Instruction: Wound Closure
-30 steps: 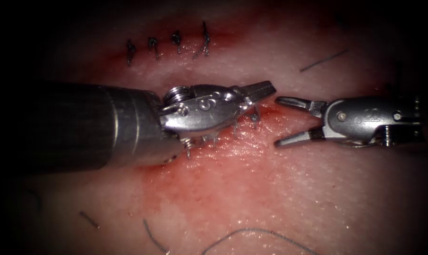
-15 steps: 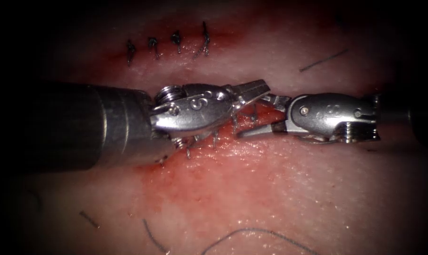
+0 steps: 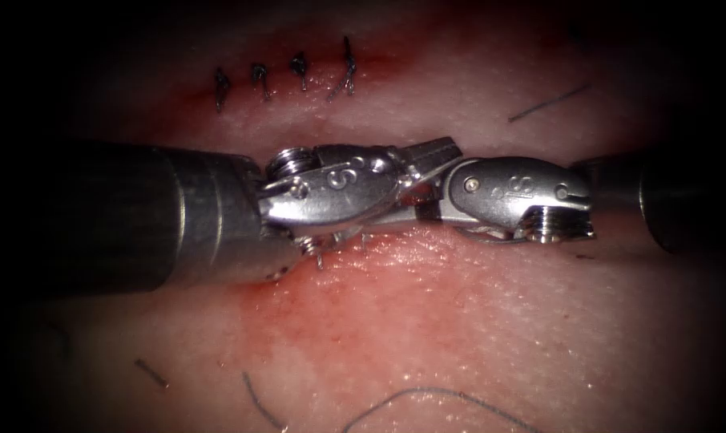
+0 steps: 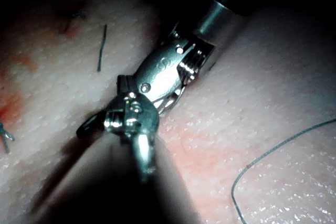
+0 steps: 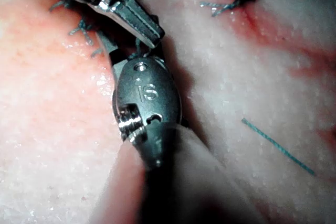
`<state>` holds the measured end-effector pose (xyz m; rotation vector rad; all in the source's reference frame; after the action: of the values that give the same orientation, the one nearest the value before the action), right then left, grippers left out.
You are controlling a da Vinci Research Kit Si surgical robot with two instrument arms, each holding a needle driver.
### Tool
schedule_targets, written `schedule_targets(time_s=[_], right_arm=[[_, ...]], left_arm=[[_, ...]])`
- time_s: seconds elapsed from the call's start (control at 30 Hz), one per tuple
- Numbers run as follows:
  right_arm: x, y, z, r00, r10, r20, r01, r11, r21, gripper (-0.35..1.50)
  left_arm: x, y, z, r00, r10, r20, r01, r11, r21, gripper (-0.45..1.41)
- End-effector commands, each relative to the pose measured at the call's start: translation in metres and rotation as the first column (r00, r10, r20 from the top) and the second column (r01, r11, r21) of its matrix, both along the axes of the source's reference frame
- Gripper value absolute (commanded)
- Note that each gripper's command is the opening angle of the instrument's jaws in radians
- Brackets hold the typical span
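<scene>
My left tool point(image 3: 439, 152) comes in from the left and lies along the cut in the tissue point(image 3: 475, 337). Its jaws are shut, and a short thread point(image 5: 138, 48) rises from a stitch to their tip point(image 5: 149, 32). My right tool point(image 3: 403, 204) comes in from the right, its jaws open and pushed in under the left tool's jaws. One finger point(image 3: 391, 220) lies along the cut below the left tool, with nothing visibly gripped. Stitch tails point(image 3: 319, 256) stick out beneath the left tool's wrist.
A row of dark knotted stitches point(image 3: 299, 76) closes another cut farther back. Loose cut ends of thread point(image 3: 547, 103) lie on the tissue, and a long curved strand point(image 3: 427, 393) lies near the front edge. Red fluid point(image 3: 339, 297) stains the tissue below the cut.
My right tool has moved left from just beside the left tool's jaw tip until its open jaws slid under the left tool's jaws. The left tool has barely moved.
</scene>
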<state>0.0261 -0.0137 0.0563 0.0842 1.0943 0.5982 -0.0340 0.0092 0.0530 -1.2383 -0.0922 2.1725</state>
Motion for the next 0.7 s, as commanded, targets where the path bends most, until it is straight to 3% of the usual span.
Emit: schedule_targets(time_s=[0.03,0.1,0.13,0.2,0.23,0.43,0.47,0.53,0.57,0.63,0.7], right_arm=[[0.0009,-0.0004,0.0006,1.0,-0.003,-0.009,0.003,1.0,0.002,1.21],[0.001,-0.0004,0.0008,1.0,0.008,-0.013,-0.008,1.0,0.001,1.13],[0.0011,-0.0006,0.0009,0.999,0.036,-0.003,-0.036,0.999,-0.014,0.88],[0.0012,-0.0011,0.0009,0.999,0.041,-0.004,-0.041,0.999,-0.021,-0.03],[0.0012,-0.0012,0.0008,0.999,0.039,-0.014,-0.039,0.999,-0.015,-0.35],[0.0017,-0.0016,0.0004,1.0,-0.01,-0.025,0.008,0.998,-0.068,-0.35],[0.0016,-0.0015,0.0004,1.0,-0.016,-0.02,0.015,0.997,-0.07,-0.06],[0.0013,-0.0013,0.0005,1.0,-0.026,-0.018,0.025,0.998,-0.065,0.86],[0.001,-0.001,0.0005,1.0,-0.026,0.001,0.026,0.998,-0.058,1.21],[0.0002,-0.0005,0.0003,0.999,-0.022,0.031,0.023,0.999,-0.047,1.41],[-0.0012,0.0002,-0.0003,0.999,-0.011,0.038,0.013,0.999,-0.043,1.46]], left_arm=[[-0.0006,-0.0004,0.0005,1.0,0.002,0.002,-0.002,1.0,0.002,-0.45],[-0.0006,-0.0004,0.0004,1.0,0.002,0.003,-0.002,1.0,0.002,-0.45],[-0.0007,-0.0003,0.0004,1.0,0.002,0.003,-0.002,1.0,0.003,-0.45],[-0.0007,-0.0003,0.0003,1.0,0.001,0.003,-0.001,1.0,0.004,-0.45],[-0.0007,-0.0003,0.0003,1.0,0.001,0.003,-0.001,1.0,0.004,-0.45],[-0.0004,-0.0005,-0.0005,1.0,0.002,0.013,-0.002,1.0,0.001,-0.45],[-0.0001,-0.0006,-0.0008,1.0,0.002,0.019,-0.001,1.0,-0.005,-0.45],[0.0004,-0.0007,-0.0014,1.0,0.005,0.028,-0.005,1.0,-0.016,-0.45],[0.0008,-0.0009,-0.0019,0.999,0.008,0.037,-0.007,1.0,-0.022,-0.45],[0.0018,-0.0015,-0.0028,0.998,0.012,0.056,-0.01,1.0,-0.03,-0.45],[0.0035,-0.0024,-0.0038,0.997,0.021,0.069,-0.018,0.999,-0.043,-0.45]])
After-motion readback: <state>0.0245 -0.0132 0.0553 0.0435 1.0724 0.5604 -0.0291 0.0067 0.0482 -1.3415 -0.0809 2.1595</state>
